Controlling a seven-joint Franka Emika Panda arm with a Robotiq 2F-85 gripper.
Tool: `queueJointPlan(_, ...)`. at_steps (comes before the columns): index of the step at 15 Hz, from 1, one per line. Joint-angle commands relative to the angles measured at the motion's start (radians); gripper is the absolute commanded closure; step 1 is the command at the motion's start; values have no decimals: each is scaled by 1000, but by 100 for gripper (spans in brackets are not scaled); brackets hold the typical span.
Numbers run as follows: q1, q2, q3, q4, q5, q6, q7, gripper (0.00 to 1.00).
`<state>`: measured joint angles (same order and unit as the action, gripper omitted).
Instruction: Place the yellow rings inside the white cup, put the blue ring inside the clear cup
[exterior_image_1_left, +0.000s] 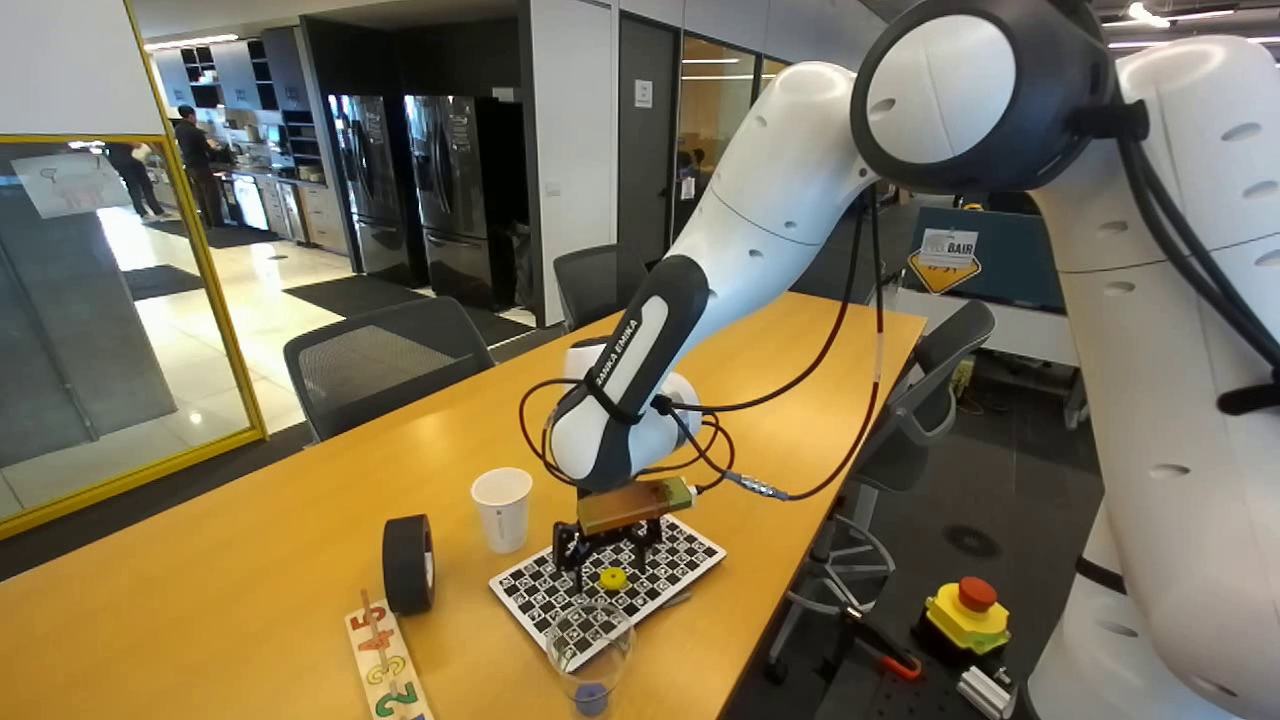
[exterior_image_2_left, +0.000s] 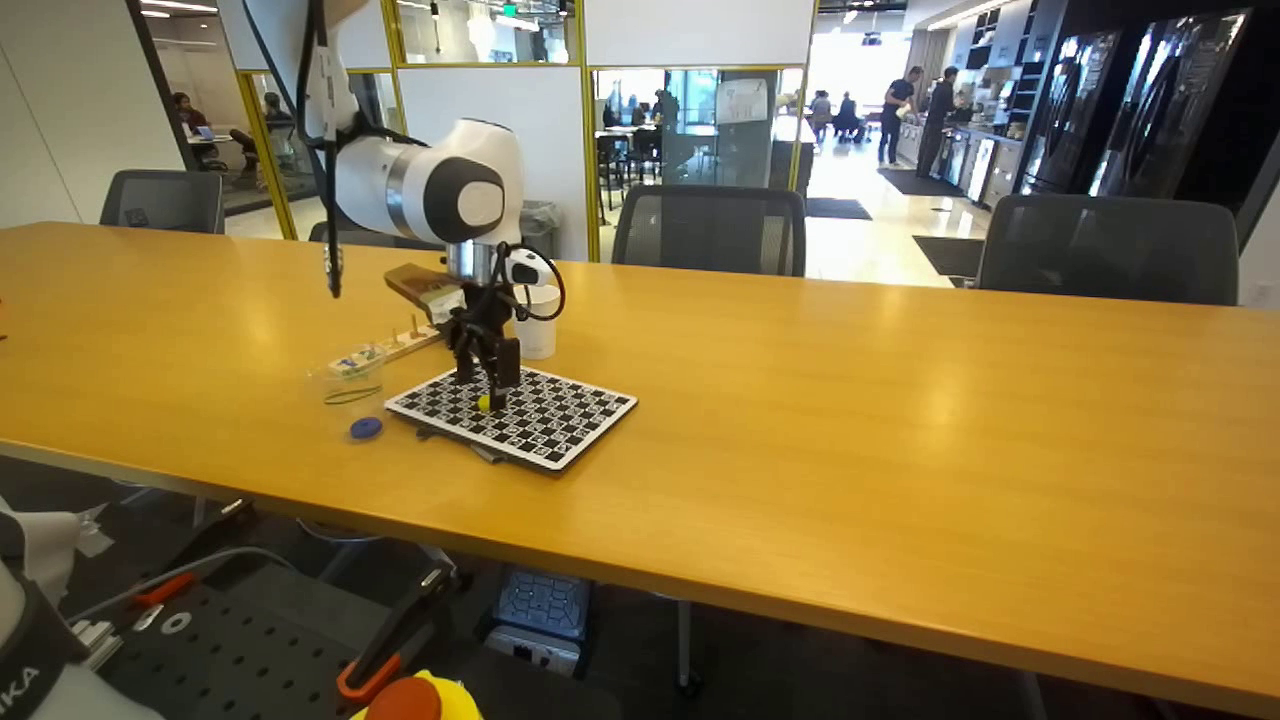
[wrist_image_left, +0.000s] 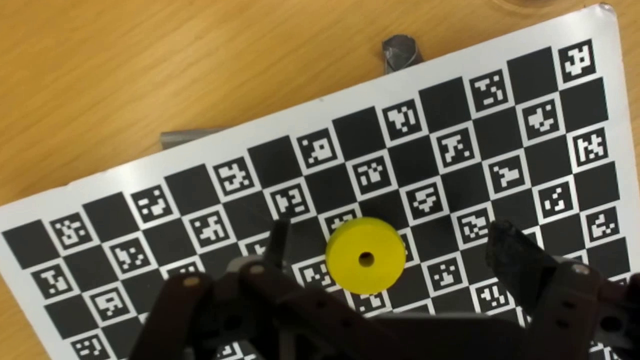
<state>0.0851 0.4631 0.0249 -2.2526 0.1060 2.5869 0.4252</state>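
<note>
Gripper (wrist_image_left: 390, 227) hangs low over the board (wrist_image_left: 275, 160), its two fingers (wrist_image_left: 520, 265) spread wide. The yellow ring (wrist_image_left: 362, 237) lies flat on the board between them, hole upward; in the wrist view a gap shows on either side of it, and it lies closer to the finger on the left of that view. The board is checked black and white, and two grey pieces (wrist_image_left: 401, 52) jut from under one edge. The white cup (exterior_image_1_left: 503, 515) stands upright on the table (exterior_image_1_left: 300, 520) just beside the board; its floor is hidden. The clear cup (exterior_image_1_left: 600, 655) stands near a corner of the board, and in one exterior view the blue ring (exterior_image_1_left: 591, 699) shows at its bottom; the see-through wall is faint, so I cannot tell for sure whether the ring is inside. In an exterior view a black cylinder (exterior_image_1_left: 405, 563) rests on its side near the white cup, and a numbered strip (exterior_image_1_left: 385, 660) of wood lies near the cylinder. A brown box (exterior_image_1_left: 635, 503) is fixed just above the fingers on the arm (exterior_image_1_left: 740, 220). Chairs (exterior_image_2_left: 710, 230) stand along the table, and a red button (exterior_image_1_left: 977, 594) sits near the foot of the arm.
</note>
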Motion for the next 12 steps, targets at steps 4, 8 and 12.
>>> queueJointPlan(4,-18,2,-1,-1,49,43,-53,0)
queueJointPlan(8,-30,4,4,-5,72,51,-78,0)
queueJointPlan(12,-33,6,3,-5,83,51,-92,0)
